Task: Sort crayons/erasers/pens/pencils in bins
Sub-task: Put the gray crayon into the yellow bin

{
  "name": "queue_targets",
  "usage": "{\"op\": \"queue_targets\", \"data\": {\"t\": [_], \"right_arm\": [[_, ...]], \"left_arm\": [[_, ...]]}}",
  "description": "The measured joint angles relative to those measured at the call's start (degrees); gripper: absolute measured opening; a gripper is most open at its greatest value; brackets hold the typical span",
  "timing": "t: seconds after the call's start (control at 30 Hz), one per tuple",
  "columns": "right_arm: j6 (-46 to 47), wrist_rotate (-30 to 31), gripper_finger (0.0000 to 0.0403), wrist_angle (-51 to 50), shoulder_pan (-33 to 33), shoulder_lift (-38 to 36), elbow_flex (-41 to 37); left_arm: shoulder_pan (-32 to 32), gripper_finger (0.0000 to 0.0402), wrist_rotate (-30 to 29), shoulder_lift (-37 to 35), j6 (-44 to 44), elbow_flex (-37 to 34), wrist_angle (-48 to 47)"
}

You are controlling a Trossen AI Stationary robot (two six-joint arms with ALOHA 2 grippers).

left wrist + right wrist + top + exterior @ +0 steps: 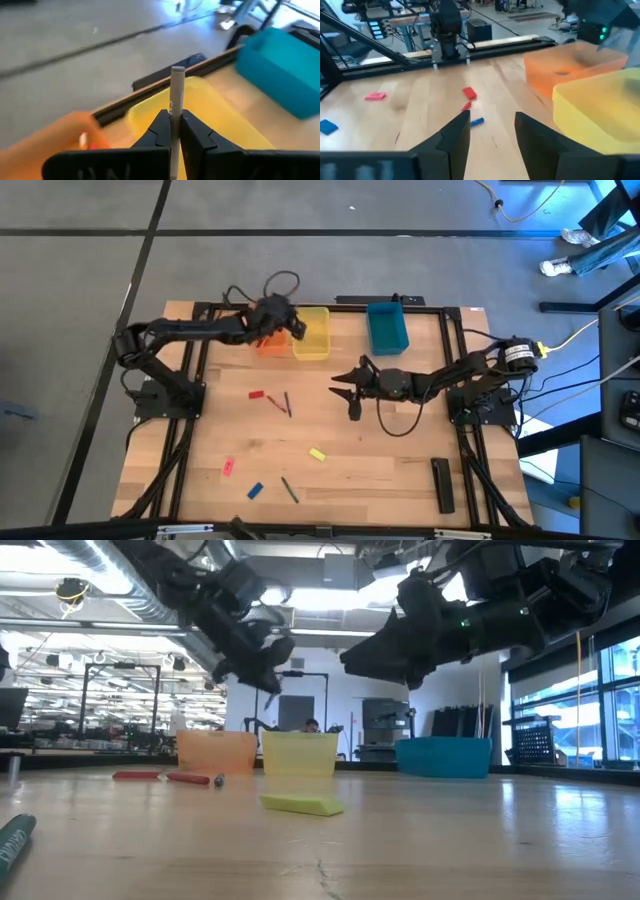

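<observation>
My left gripper [283,320] is over the far left of the table, above the orange bin [270,340] and the yellow bin [312,333], and is shut on a thin grey stick [177,90], a pencil or crayon. The teal bin [387,326] stands to the right of them. My right gripper [347,394] is open and empty above the middle of the table. A red eraser [257,394], pink eraser [228,467], yellow eraser [317,453] and blue eraser [255,491] lie flat on the table. My left gripper pinches the grey stick's shaft [176,114] between its two fingers. The stick lies along the fingers, and its free end [178,72] sticks out past the fingertips. It is lifted clear, above the yellow bin [210,115].
Two pens [286,403] lie by the red eraser, and a green stick [290,490] lies near the front edge. A long black bar [442,483] lies at the front right. In the low view the yellow eraser [300,804] lies before the bins.
</observation>
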Motion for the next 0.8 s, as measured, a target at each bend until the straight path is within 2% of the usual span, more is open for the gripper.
{"op": "queue_targets", "data": {"t": [0.17,0.37,0.5,0.8], "right_arm": [[0.71,4.53,0.0157,1.96,0.71,2.78,-0.01],[0.5,4.66,0.0157,3.79,0.69,4.61,0.0],[-3.82,4.69,0.0157,3.67,0.69,6.52,0.0],[-6.57,5.33,0.0157,6.48,0.45,11.0,0.04]], "left_arm": [[1.76,0.0007,8.67,4.07,-4.35,0.02,3.45],[0.15,0.0007,11.6,10.91,-5.94,0.68,8.91],[0.23,0.0007,12.96,14.76,-6.32,4.2,3.32],[0.28,0.0007,12.92,20.55,-3.98,16.83,-15.28]]}}
